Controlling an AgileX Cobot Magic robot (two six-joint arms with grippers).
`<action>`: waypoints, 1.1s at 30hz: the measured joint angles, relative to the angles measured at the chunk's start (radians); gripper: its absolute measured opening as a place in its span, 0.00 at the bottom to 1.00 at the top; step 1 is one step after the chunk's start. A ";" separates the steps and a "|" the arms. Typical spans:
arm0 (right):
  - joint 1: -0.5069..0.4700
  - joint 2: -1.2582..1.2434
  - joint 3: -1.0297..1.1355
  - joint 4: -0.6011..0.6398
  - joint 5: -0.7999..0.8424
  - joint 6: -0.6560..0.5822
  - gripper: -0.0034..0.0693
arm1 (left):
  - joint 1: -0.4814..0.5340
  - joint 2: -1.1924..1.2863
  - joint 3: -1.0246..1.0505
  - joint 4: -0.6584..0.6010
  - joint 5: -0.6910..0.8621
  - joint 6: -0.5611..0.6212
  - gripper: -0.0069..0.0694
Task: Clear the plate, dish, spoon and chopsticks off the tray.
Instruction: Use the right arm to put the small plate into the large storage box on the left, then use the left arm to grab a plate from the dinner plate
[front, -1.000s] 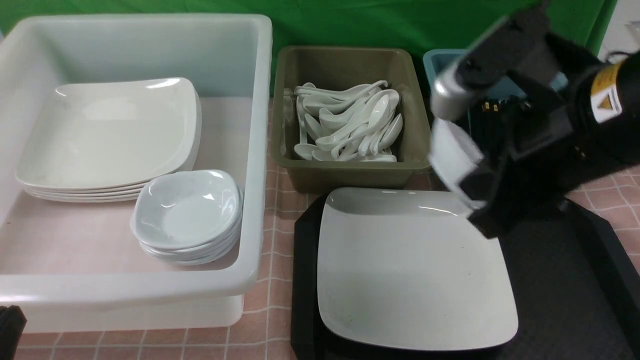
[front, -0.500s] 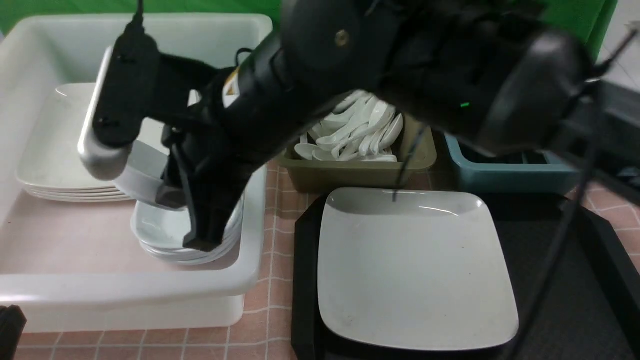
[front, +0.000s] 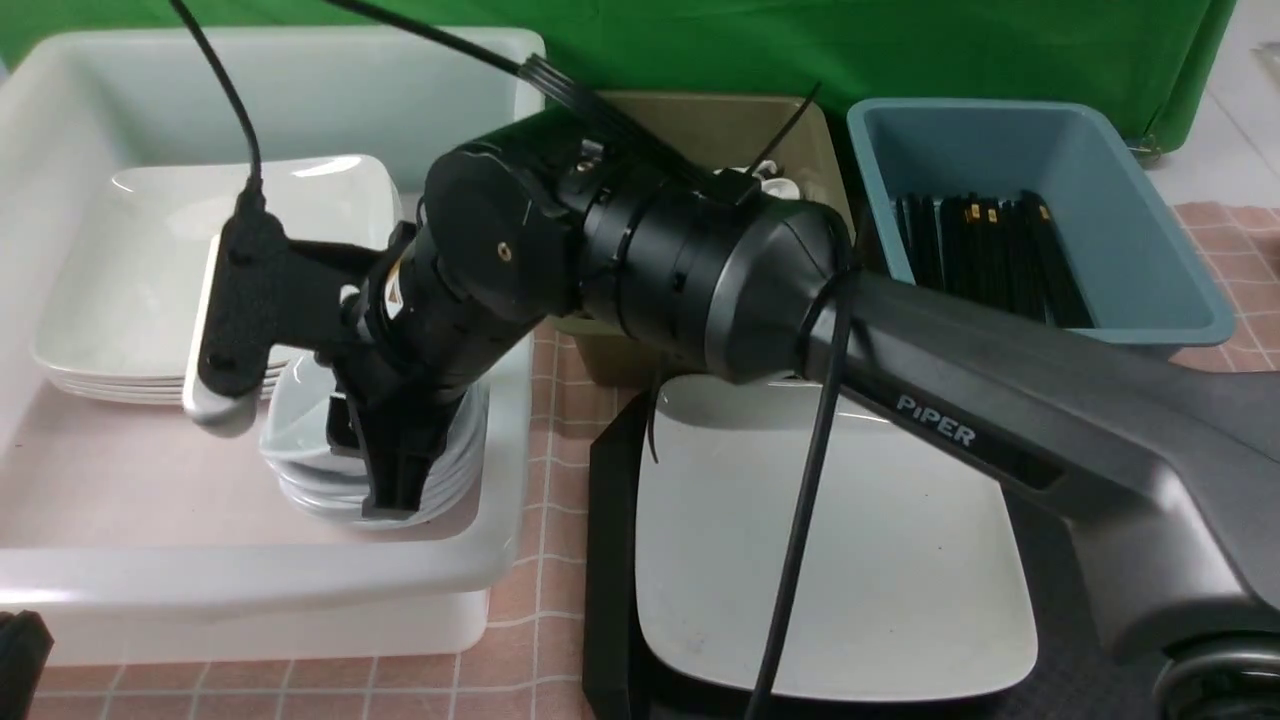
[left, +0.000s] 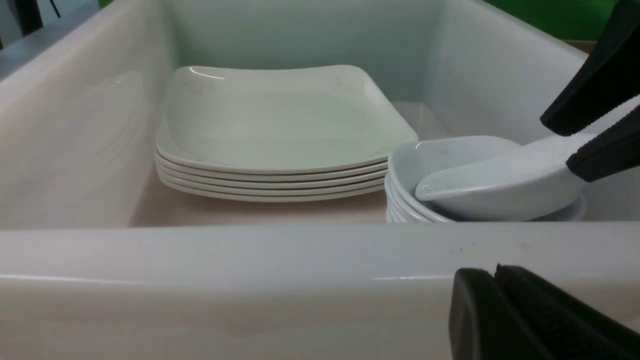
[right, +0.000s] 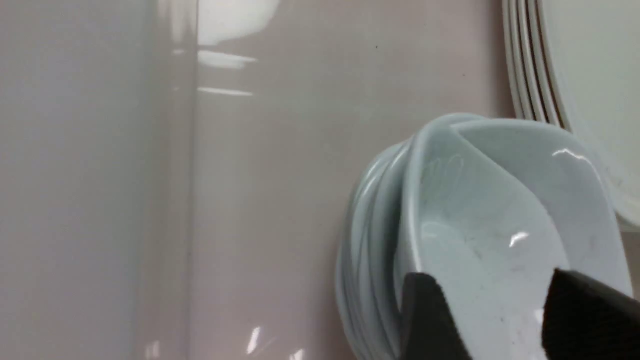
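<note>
right pincer (left: 557, 141): open around the rim of the dish (left: 500, 185), one finger above the rim and one below, gap much wider than the rim
dish: tilted. The edge away from the pincer dips into the top of the dish stack (left: 400, 200), and the edge by the pincer is raised. I can't tell whether it rests its weight on the stack.
dish stack: directly under the pincer, inside the white tub (left: 250, 260), close to the tub wall on the pincer's right
plate stack (left: 280, 125): same tub, just beyond the pincer on its left, touching or nearly touching the dish stack
right arm (front: 700, 270): reaches across from the robot's right, over the tub rim, wrist pointing down into the tub
plate (front: 900, 560): flat on the tray (front: 605, 560), well apart from the pincer, to its right and nearer the robot, partly hidden by the arm
chopsticks (front: 990, 250): lying in the blue bin (front: 1140, 290), far to the pincer's right
spoon: can't pick one out, as the arm covers most of that area
left pincer (left: 496, 280): outside the tub's near wall, well apart from the right pincer. Pads look pressed together with nothing between them.
</note>
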 joint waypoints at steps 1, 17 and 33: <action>0.000 -0.006 0.000 0.000 0.006 0.022 0.64 | 0.000 0.000 0.000 0.000 0.000 0.000 0.12; 0.000 -0.507 -0.001 -0.090 0.427 0.343 0.11 | 0.000 0.000 0.000 0.000 0.002 0.000 0.12; 0.000 -1.220 0.390 -0.266 0.428 0.780 0.09 | 0.000 0.000 0.000 0.000 0.002 0.000 0.12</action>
